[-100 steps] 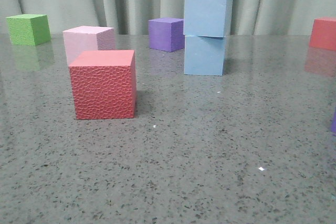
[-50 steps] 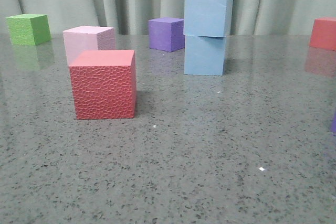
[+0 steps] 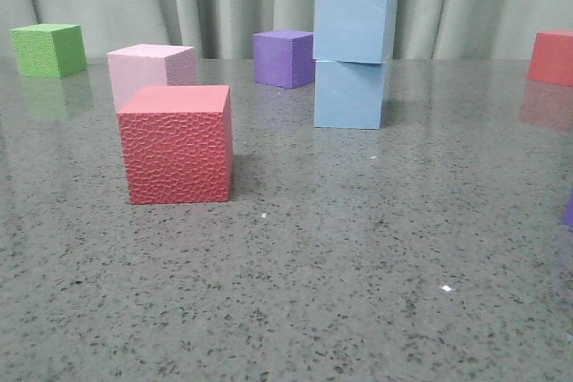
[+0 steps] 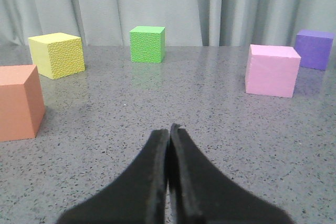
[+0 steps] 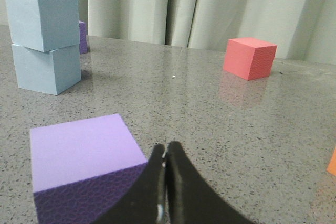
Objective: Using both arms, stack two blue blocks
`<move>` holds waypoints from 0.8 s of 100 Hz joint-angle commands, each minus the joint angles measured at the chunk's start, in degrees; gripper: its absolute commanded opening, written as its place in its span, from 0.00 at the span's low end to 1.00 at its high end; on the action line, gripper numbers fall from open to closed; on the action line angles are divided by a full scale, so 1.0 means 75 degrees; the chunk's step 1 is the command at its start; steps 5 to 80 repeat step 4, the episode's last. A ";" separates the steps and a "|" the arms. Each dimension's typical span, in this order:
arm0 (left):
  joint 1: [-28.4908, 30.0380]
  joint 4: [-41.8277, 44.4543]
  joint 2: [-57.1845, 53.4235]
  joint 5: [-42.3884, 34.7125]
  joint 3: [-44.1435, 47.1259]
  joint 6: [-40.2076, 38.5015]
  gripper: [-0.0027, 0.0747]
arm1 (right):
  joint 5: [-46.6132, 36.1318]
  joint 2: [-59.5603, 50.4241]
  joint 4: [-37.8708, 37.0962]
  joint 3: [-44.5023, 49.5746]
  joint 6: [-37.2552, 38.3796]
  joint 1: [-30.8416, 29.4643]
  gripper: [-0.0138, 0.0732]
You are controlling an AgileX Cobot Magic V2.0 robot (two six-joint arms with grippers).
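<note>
Sky-blue, the blue blocks (image 3: 352, 55) stand stacked on the speckled grey table (image 3: 358, 266), toward one o'clock in the front view, the pile's long axis upright. The upper cube sits slightly twisted on the lower, its corner overhanging. A purple cube (image 3: 283, 58) stands near at ten o'clock of the stack, a textured red cube (image 3: 177, 143) well apart at eight o'clock; bare tabletop lies between. Both the left gripper (image 4: 169, 135) and right gripper (image 5: 165, 153) have fingers pressed together, holding nothing.
</note>
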 commanded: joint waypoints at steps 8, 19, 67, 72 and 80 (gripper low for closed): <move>-0.0071 -0.0057 -0.0269 -0.0614 0.0205 0.0001 0.01 | -0.0678 -0.0138 -0.0027 -0.0008 -0.0085 -0.0043 0.08; -0.0071 -0.0057 -0.0269 -0.0614 0.0205 0.0001 0.01 | -0.0678 -0.0138 -0.0027 -0.0008 -0.0085 -0.0043 0.08; -0.0071 -0.0057 -0.0269 -0.0614 0.0205 0.0001 0.01 | -0.0678 -0.0138 -0.0027 -0.0008 -0.0085 -0.0043 0.08; -0.0071 -0.0057 -0.0269 -0.0614 0.0205 0.0001 0.01 | -0.0678 -0.0138 -0.0027 -0.0008 -0.0085 -0.0043 0.08; -0.0071 -0.0057 -0.0269 -0.0614 0.0205 0.0001 0.01 | -0.0678 -0.0138 -0.0027 -0.0008 -0.0085 -0.0043 0.08</move>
